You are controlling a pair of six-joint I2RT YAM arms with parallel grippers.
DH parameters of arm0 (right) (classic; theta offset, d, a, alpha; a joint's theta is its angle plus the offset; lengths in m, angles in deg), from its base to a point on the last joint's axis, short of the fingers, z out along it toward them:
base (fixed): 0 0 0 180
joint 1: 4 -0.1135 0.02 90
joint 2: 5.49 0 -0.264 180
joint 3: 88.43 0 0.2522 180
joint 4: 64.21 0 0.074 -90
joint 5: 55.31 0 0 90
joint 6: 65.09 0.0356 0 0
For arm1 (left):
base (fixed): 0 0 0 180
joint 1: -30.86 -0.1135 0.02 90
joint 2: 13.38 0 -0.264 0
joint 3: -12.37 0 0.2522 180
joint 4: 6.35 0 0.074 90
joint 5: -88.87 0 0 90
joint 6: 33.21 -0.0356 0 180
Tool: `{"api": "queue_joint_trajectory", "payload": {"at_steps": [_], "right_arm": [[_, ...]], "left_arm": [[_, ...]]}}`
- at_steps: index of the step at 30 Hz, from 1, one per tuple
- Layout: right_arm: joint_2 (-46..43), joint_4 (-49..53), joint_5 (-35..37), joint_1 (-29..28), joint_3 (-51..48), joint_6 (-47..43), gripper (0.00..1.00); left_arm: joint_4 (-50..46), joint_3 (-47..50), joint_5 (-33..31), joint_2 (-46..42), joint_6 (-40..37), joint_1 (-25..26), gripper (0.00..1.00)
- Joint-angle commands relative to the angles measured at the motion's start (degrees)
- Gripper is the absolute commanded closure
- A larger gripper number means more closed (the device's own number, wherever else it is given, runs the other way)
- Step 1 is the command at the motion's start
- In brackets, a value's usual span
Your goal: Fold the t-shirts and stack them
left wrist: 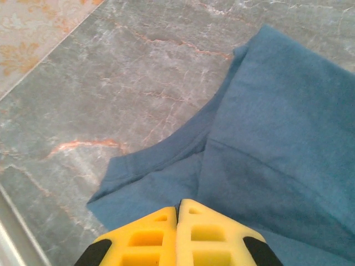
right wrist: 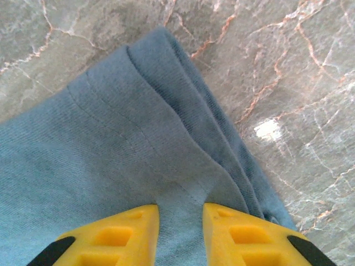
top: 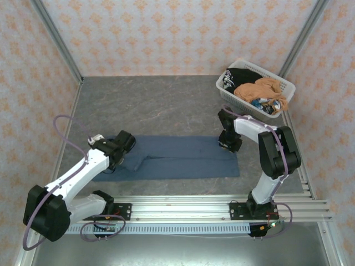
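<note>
1. A slate-blue t-shirt point(top: 177, 158) lies flat on the grey marbled table point(top: 166, 105). It is folded into a long band running from 9 o'clock to 3 o'clock across the near half of the top view.
2. The left gripper point(top: 117, 160) is raised above the band's 9 o'clock end. In the left wrist view its yellow fingers point(left wrist: 144, 238) are pressed together with no gap. They sit over the slate-blue t-shirt point(left wrist: 277, 138), where a sleeve edge runs out toward 9 o'clock onto the table point(left wrist: 111, 83). Whether any cloth is caught between them cannot be told.
3. The right gripper point(top: 228, 145) stands at the band's 3 o'clock end, on its far edge. In the right wrist view the right gripper point(right wrist: 180, 208) has its jaws narrowly parted with cloth under them. The slate-blue t-shirt point(right wrist: 111, 144) lies smooth under that gap, so it is not pinching the shirt. A layered folded edge runs toward 12 o'clock over the table point(right wrist: 299, 83).
4. A white lattice basket point(top: 285, 88) sits at the table's 2 o'clock corner, well apart from the band.
5. Inside the basket, a black t-shirt point(top: 239, 76) with white print lies toward 10 o'clock. A crumpled orange-tan t-shirt point(top: 260, 88) is heaped beside it toward 4 o'clock, and the two are touching.
</note>
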Motion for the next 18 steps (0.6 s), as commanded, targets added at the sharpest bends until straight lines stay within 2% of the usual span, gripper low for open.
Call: {"api": "queue_joint_trajectory", "payload": {"at_steps": [1,9,12,16,18], "right_arm": [[0.94,0.69,1.07,0.45,-2.73,0.44,0.72],[0.0,0.46,0.81,0.39,-3.65,0.71,0.72],[-0.48,0.58,0.76,0.4,-3.7,0.71,0.72],[-2.21,1.12,0.77,0.25,-3.56,0.24,0.72],[-3.26,1.78,1.14,0.12,-3.11,-0.15,0.72]], "left_arm": [[7.61,2.0,-3.08,-0.09,0.4,-0.58,1.0],[9.47,4.04,-3.28,3.3,1.54,-3.81,0.99],[8.69,3.57,-2.5,5.3,1.73,-6.89,0.86],[6.27,0.43,2.17,7.93,-1.19,-13.16,0.6],[3.88,-1.85,3.58,7.5,-2.3,-14.39,0.58]]}}
